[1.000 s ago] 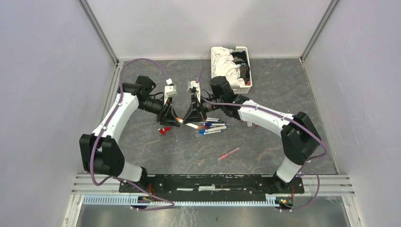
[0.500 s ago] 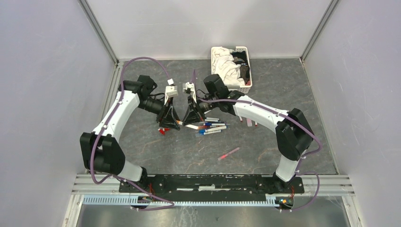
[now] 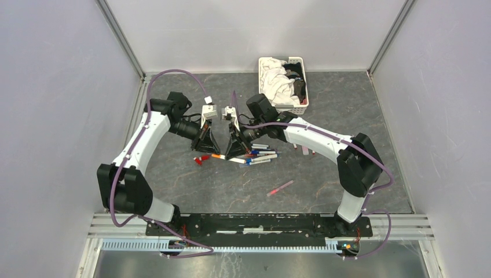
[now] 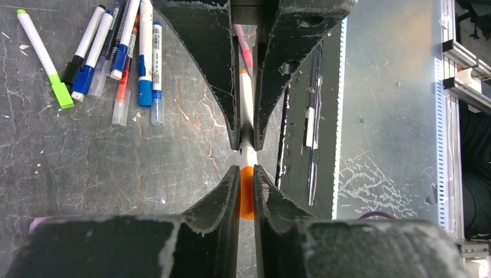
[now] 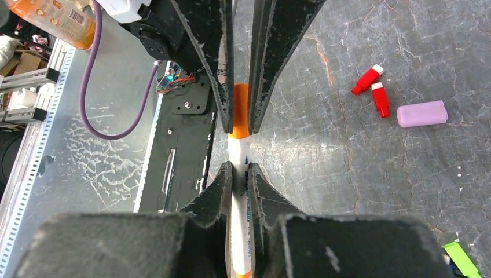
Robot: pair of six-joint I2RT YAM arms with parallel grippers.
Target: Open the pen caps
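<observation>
- Nearest, one pink pen [image 3: 280, 187] lies apart, seemingly still capped.
- Mid-table, the left gripper [image 4: 247, 174] pinches the orange cap [image 4: 247, 197]. The right gripper [image 5: 240, 172] clamps the white barrel [image 5: 239, 147], opposed for a straight pull.
- Other pens [image 3: 260, 155] wait just beside; two red caps [image 5: 380, 101] lie loose.
- The basket [image 3: 305, 95] stands farthest.

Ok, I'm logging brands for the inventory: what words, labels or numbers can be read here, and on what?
Nothing can be read.
Blue-capped pens: dark print along the white barrels, too small to read.
Orange bottle: white label with a barcode, too blurred to read.
</observation>
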